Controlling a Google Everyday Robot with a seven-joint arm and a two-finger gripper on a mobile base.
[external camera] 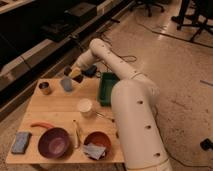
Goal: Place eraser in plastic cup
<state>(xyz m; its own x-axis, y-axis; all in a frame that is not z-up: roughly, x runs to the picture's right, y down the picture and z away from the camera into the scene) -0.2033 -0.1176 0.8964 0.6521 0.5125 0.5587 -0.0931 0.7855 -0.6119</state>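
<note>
Camera view: looks down on a light wooden counter (60,107) with the robot's thick white arm (132,110) rising at the right and reaching back to the far edge.
End effector: the dark end effector (74,74) hangs at the back of the counter, just above and beside the cup, clenched on the eraser.
Eraser: a small dark brownish block, the eraser (76,76), sits at the fingertips, off the counter surface.
Plastic cup: the small matte grey-blue plastic cup (66,84) stands upright near the rear edge, just below-left of the end effector.
Neighbours: a shiny metal tin (44,88) left of the cup; a white cup (84,106) mid-counter; a green rectangular tray (107,88) against the arm.
Front row: a flat blue-grey pad (20,142), a purple bowl (54,142), an orange-red bowl (97,144) holding something crumpled and grey.
</note>
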